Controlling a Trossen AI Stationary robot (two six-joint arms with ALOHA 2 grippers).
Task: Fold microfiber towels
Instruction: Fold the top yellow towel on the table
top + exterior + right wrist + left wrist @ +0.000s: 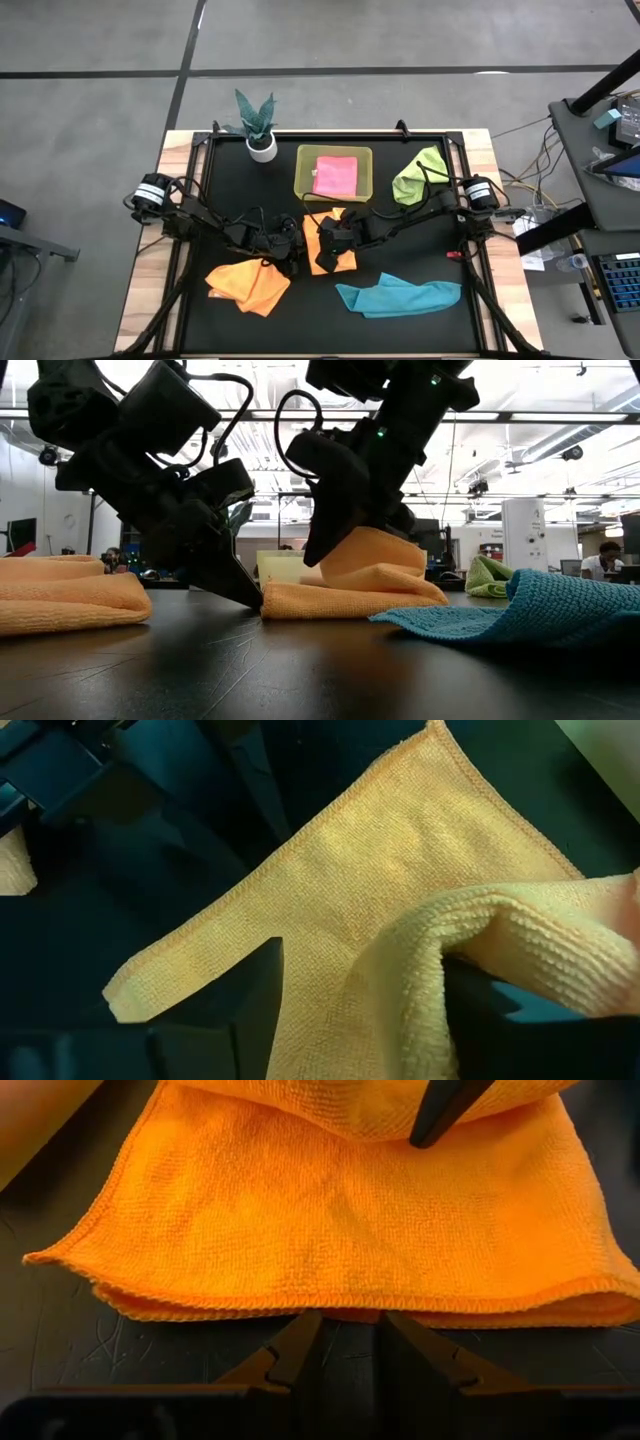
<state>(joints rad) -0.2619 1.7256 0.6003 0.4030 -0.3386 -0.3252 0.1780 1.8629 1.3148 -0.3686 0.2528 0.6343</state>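
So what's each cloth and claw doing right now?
Middle orange towel: partly folded, one flap lifted.
Other orange towel: loosely bunched on the table.
Blue towel: lying crumpled and stretched out.
Green towel: bunched up.
Pink towel: folded, inside the bin.
Right gripper: open, around the lifted flap.
Left gripper: at the towel's edge, fingers narrowly apart.

Both arms reach to mid-table, left claw (pixel 291 246) beside right claw (pixel 322 245).
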